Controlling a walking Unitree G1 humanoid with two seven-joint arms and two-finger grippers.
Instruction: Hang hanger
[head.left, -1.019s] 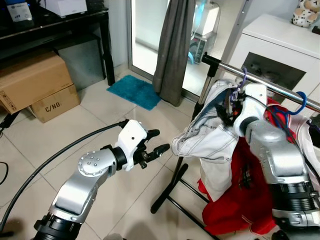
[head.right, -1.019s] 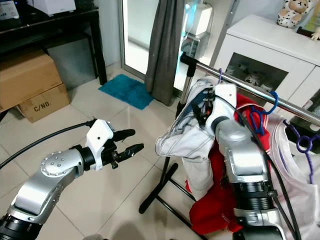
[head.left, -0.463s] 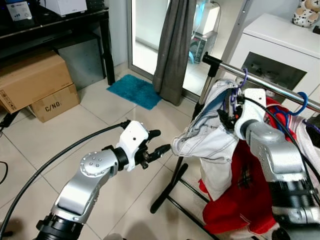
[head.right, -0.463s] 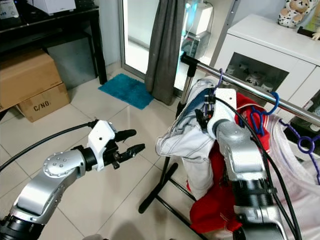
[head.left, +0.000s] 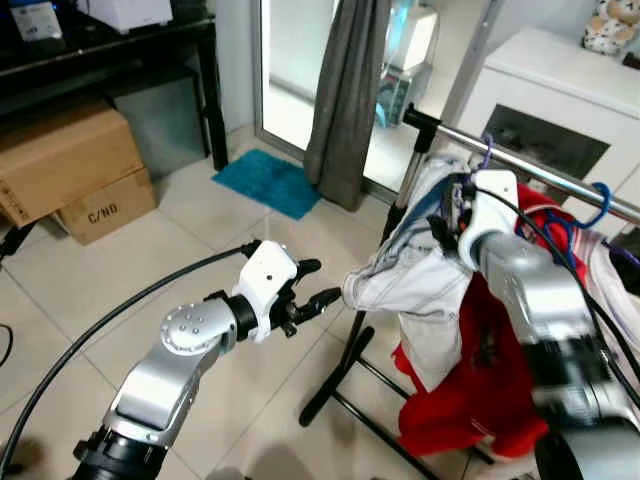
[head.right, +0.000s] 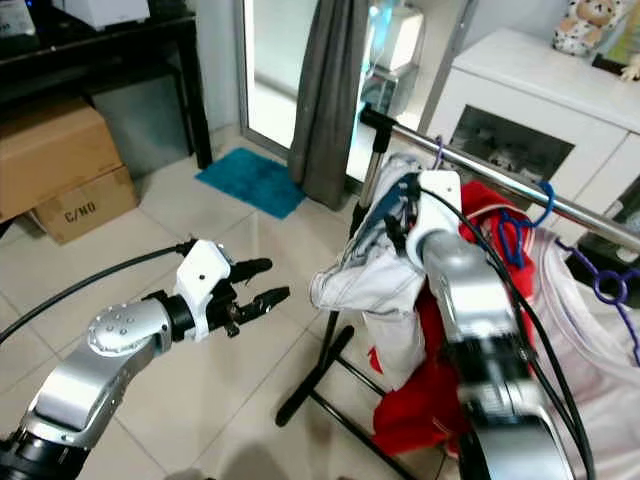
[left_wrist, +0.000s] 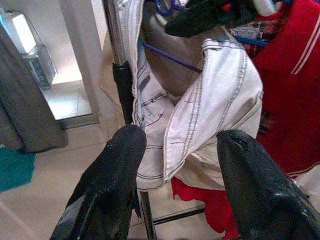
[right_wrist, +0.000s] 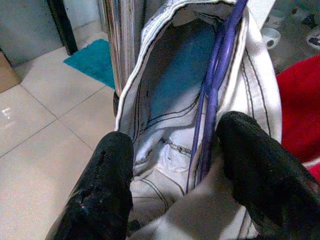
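A purple hanger (right_wrist: 215, 85) carries a white garment (head.left: 420, 280), and its hook (head.left: 487, 150) sits over the silver rail (head.left: 545, 172) of a clothes rack. My right gripper (head.left: 448, 218) is up at the hanger's neck. It is open, its fingers (right_wrist: 112, 185) standing wide on either side of the purple wire inside the garment's collar. My left gripper (head.left: 318, 283) hovers open in the air just left of the garment's hanging edge, holding nothing; the cloth (left_wrist: 210, 110) lies ahead of its fingertips.
A red garment (head.left: 470, 390) and a blue hanger (head.left: 600, 205) hang further along the rail. The rack's black foot (head.left: 335, 385) crosses the tiled floor. Cardboard boxes (head.left: 60, 160), a teal mat (head.left: 265, 182), a grey curtain (head.left: 345, 90) and a white cabinet (head.left: 560, 80) surround the spot.
My right arm has shifted a little to the left at the hanger and its forearm is blurred. The left arm has stayed where it was.
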